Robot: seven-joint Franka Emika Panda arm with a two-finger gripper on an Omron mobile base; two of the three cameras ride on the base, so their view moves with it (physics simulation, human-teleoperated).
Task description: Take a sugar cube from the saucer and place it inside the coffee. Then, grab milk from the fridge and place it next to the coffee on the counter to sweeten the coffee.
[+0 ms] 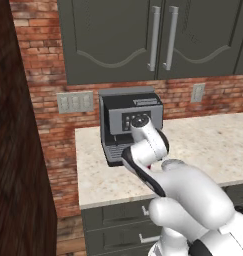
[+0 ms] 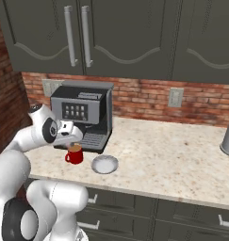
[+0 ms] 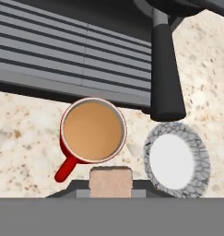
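Observation:
My gripper (image 3: 110,190) is shut on the sugar cube (image 3: 110,179), a pale tan block between the fingertips. It hangs just above the near rim of the coffee (image 3: 92,130), a red mug full of light brown liquid with its handle toward the lower left. Beside the mug lies the saucer (image 3: 196,138), with nothing on it. From the right base view, the gripper (image 2: 73,140) hovers over the coffee (image 2: 74,154), and the saucer (image 2: 104,164) sits to its right on the counter (image 2: 182,155). The milk and the fridge are out of view.
The grey-black coffee machine (image 2: 85,115) stands right behind the mug, its drip grille (image 3: 62,55) and dark portafilter handle (image 3: 166,78) close to the hand. Dark green wall cabinets (image 2: 125,37) hang above. A grey object (image 2: 228,136) stands at the far right of the counter.

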